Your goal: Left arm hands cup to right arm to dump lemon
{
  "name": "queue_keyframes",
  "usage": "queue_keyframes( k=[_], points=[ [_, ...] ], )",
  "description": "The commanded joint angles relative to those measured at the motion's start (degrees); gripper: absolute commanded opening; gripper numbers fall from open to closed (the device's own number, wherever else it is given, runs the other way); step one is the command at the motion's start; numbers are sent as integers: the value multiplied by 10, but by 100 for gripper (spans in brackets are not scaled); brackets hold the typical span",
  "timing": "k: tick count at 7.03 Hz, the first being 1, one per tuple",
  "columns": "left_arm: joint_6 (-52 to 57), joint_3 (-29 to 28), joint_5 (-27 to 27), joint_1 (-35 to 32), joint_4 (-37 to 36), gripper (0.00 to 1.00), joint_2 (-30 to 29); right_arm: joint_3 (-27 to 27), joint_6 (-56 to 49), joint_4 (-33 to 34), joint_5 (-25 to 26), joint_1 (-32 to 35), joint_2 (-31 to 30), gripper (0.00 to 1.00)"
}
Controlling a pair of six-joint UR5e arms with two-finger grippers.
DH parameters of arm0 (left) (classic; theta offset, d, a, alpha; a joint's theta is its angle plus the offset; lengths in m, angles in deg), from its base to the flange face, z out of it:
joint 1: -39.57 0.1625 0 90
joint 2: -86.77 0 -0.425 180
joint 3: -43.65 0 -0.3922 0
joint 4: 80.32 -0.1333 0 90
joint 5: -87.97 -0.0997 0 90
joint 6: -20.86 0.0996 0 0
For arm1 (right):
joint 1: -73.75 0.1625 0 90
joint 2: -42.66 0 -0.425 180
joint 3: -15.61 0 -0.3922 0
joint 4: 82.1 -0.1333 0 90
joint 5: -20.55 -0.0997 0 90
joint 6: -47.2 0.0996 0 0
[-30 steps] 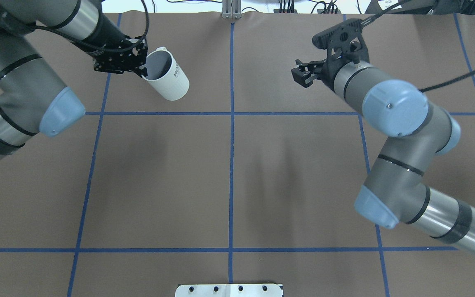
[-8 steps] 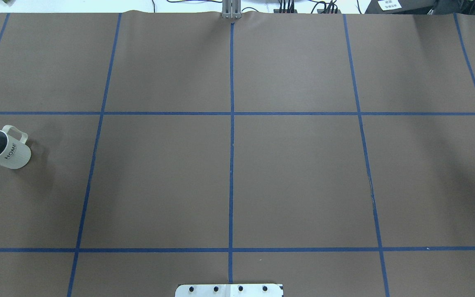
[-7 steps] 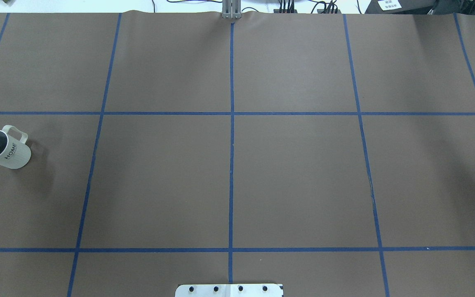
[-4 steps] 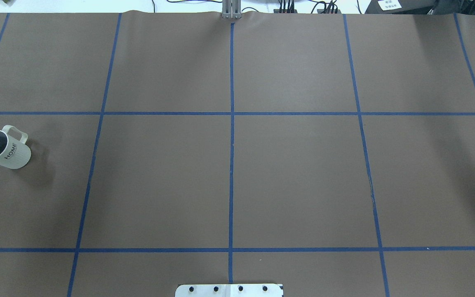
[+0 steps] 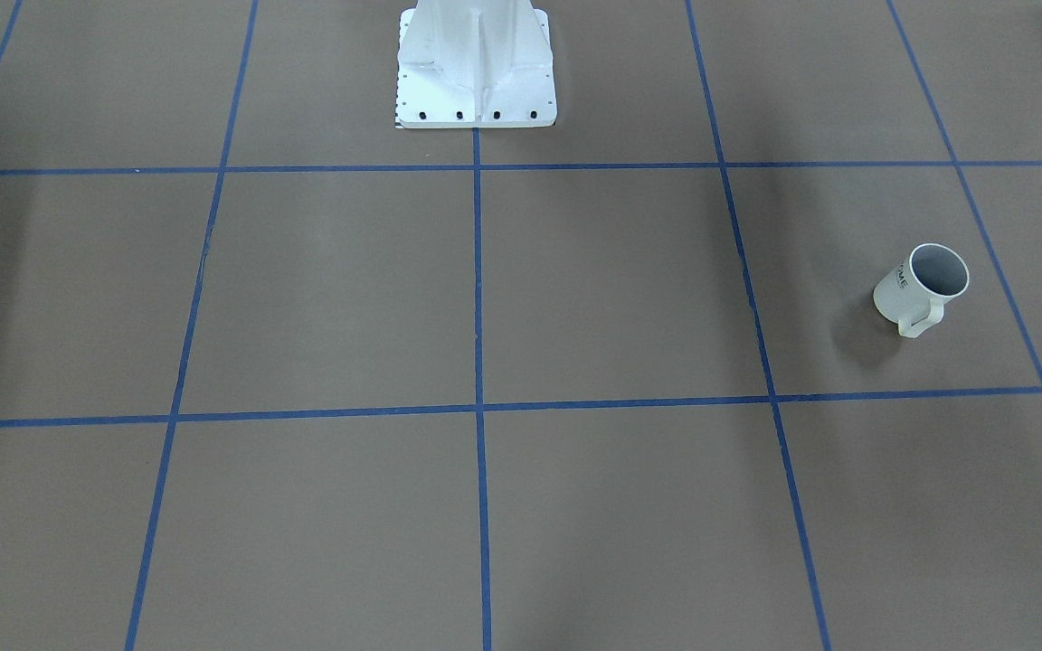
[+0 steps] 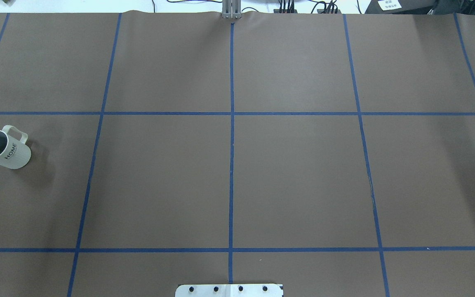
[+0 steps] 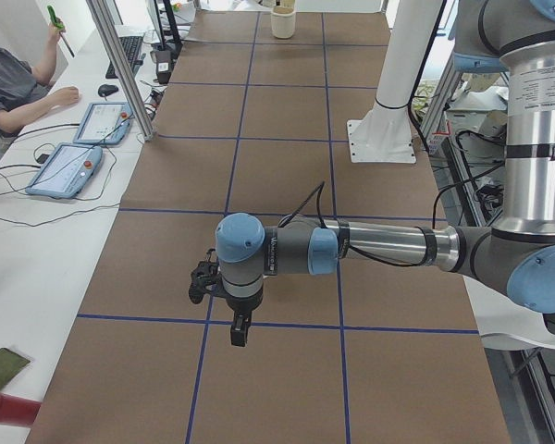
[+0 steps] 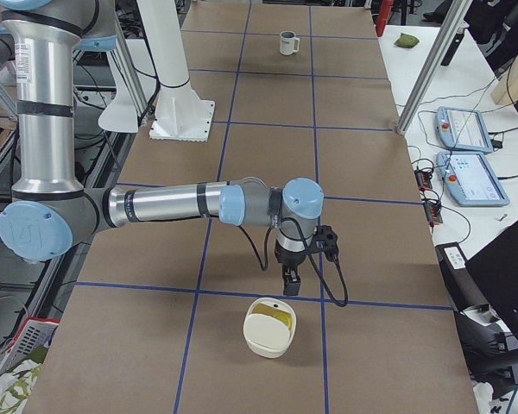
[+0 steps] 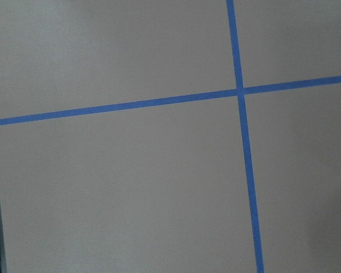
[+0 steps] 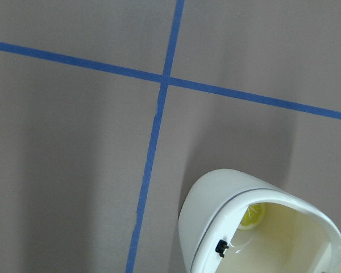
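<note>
The left gripper [image 7: 238, 335] shows only in the side view from the table's left end. It points down over the table [image 6: 295, 177], and its wrist camera looks on a crossing of blue tape lines [image 9: 239, 91]. Whether its fingers are spread or pressed together I cannot tell. The right gripper [image 8: 291, 283] shows only in the side view from the right end, also pointing down, and its opening cannot be told either. Just beside it, nearer that camera, a white container [image 8: 257, 338] sits on the table. Inside is what looks like a lemon [image 10: 253, 214] slice, though only part of the inside shows. The cup [image 6: 4, 150] stands upright on the table at the robot's far left, well apart from the container. Its handle points toward the operators' side, and HOME is lettered on its side
</note>
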Motion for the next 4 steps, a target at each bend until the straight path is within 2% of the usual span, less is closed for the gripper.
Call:
queue_keyframes(
  k=[1, 4],
  points=[
    [0, -3, 37, -1, -2, 100, 3, 4, 2, -8, 1, 0, -7, 100],
    [3, 15, 36, -1, 5, 100, 18, 4, 2, -9, 1, 0, -7, 100]
  ],
)
